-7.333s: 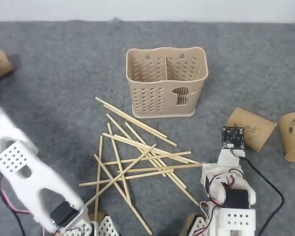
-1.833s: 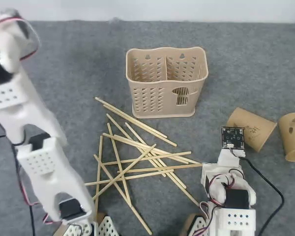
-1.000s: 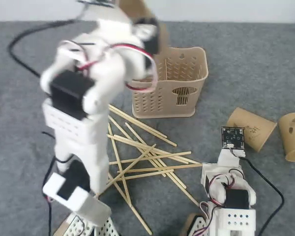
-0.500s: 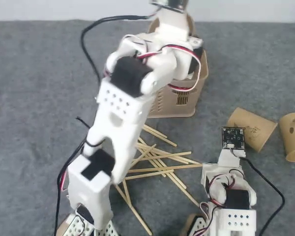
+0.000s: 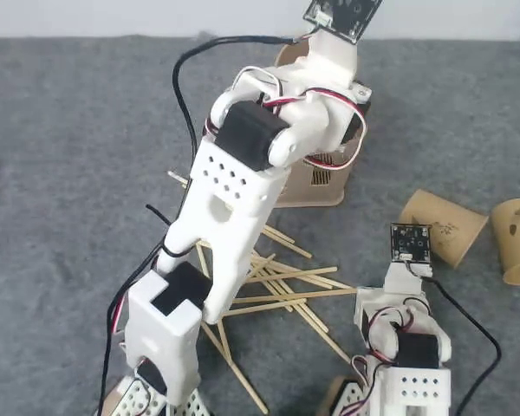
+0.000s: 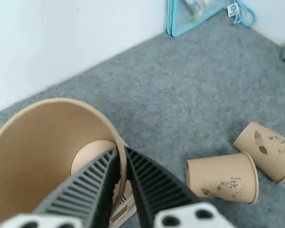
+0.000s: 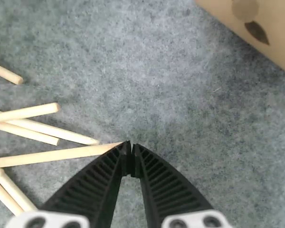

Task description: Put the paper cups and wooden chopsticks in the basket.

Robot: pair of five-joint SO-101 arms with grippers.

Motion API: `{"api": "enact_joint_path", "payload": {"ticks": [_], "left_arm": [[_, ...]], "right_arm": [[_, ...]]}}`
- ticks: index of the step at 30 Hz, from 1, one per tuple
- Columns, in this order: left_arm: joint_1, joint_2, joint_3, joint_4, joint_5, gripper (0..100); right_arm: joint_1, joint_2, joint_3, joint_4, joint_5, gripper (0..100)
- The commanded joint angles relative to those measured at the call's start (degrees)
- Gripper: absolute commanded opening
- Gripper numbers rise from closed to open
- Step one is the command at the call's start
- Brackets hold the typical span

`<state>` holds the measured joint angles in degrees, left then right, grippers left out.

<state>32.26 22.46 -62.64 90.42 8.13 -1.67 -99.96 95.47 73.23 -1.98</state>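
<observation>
My left gripper [image 6: 121,153] is shut on the rim of a brown paper cup [image 6: 42,137], one finger inside and one outside. In the high view the left arm [image 5: 243,182] stretches over the beige basket [image 5: 328,189] and hides most of it; a bit of the held cup [image 5: 288,57] shows above the basket's far side. Two more paper cups [image 5: 442,227] [image 5: 515,240] lie on their sides at the right. Wooden chopsticks [image 5: 286,286] lie scattered in front of the basket. My right gripper [image 7: 131,146] is shut just above the carpet, next to a chopstick end [image 7: 61,154].
The floor is grey carpet with a white wall behind. The right arm [image 5: 403,347] sits folded near the front edge. A blue-framed object [image 6: 199,12] leans at the wall far to the right. A cup's side [image 7: 256,28] lies close to the right gripper.
The left arm has swung from the far left, carrying the paper cup up and across to above the basket. The right arm, the other cups and the chopsticks have stayed put.
</observation>
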Motion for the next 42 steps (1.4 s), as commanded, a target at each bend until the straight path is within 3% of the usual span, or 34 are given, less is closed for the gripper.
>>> {"api": "enact_joint_path", "payload": {"ticks": [1, 10, 13, 17, 20, 26, 30, 42], "left_arm": [[0.3, -0.4, 3.0, -0.2, -2.6, 1], [0.3, -0.4, 7.1, -2.6, -7.3, 2], [0.3, -1.0, 7.0, -2.1, -11.0, 10], [-1.0, -1.1, 6.4, -2.1, -9.2, 20], [-2.7, -1.1, 2.2, -1.1, -8.8, 20], [-7.5, -1.1, -17.5, 10.4, -8.6, 18], [-19.6, -3.4, -24.5, 10.4, -8.6, 14], [-61.6, -4.3, -23.5, 10.3, -9.1, 13]], "right_arm": [[0.7, -0.3, 0.4, 0.2, -0.4, 0.8], [0.7, -0.3, 0.4, 0.2, -0.4, 0.8], [0.7, -0.3, 0.4, 0.2, -0.4, 0.8], [0.7, -0.3, 0.4, 0.2, -0.4, 0.8], [0.7, -0.3, 0.4, 0.2, -0.4, 0.8], [0.7, -0.3, 0.4, 0.2, -0.4, 0.8], [0.7, -0.3, 0.4, 0.2, -0.4, 0.8], [0.7, -0.3, 0.4, 0.2, -0.4, 0.8]]}}
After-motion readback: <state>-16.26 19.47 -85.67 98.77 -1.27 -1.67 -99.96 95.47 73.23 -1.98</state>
